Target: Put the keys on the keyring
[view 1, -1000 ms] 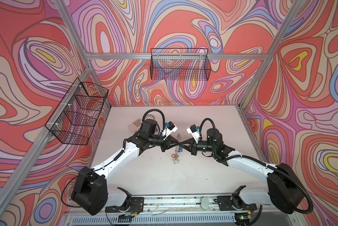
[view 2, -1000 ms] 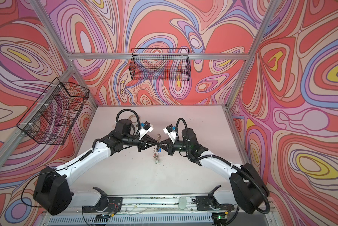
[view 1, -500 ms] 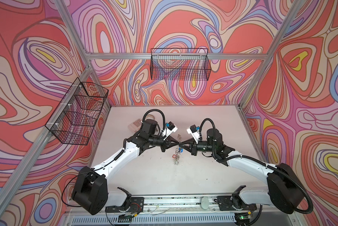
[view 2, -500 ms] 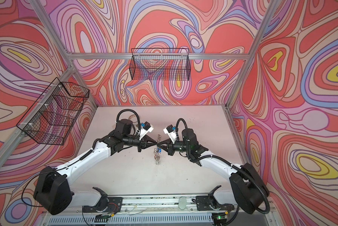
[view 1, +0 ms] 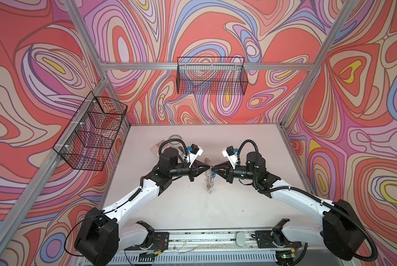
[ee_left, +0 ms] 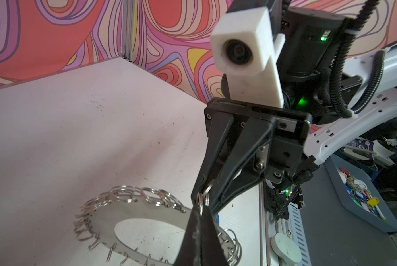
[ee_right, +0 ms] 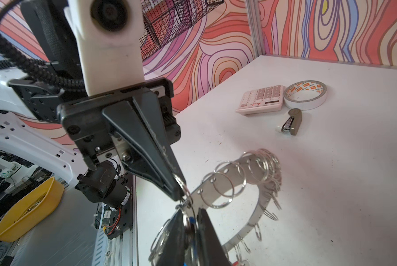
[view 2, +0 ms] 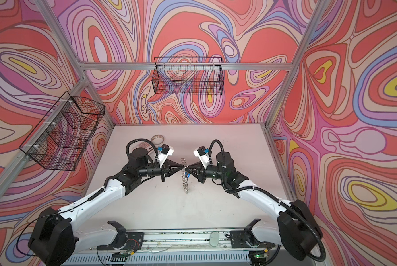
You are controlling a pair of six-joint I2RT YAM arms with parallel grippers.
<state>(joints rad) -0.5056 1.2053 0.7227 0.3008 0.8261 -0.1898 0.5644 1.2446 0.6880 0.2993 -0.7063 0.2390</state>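
Left gripper (ee_right: 179, 195) just snapped shut on wire loop at keyring (ee_left: 100, 218) rim; right gripper (ee_left: 204, 195), tips narrow, pinched loop right beside it, blue-tagged key (ee_right: 192, 221) at its tips; keyring hung edge-up between them over table (view 1: 169, 207); loop braced both sides, likely ready for threading.

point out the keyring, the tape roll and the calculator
keyring (ee_left: 135, 210): left wrist view, flat band by the hole
tape roll (ee_right: 308, 104): right wrist view, white outer wall
calculator (ee_right: 260, 97): right wrist view, keypad

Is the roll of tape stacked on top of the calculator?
No, the roll of tape lies flat on the table beside the calculator, not on it.
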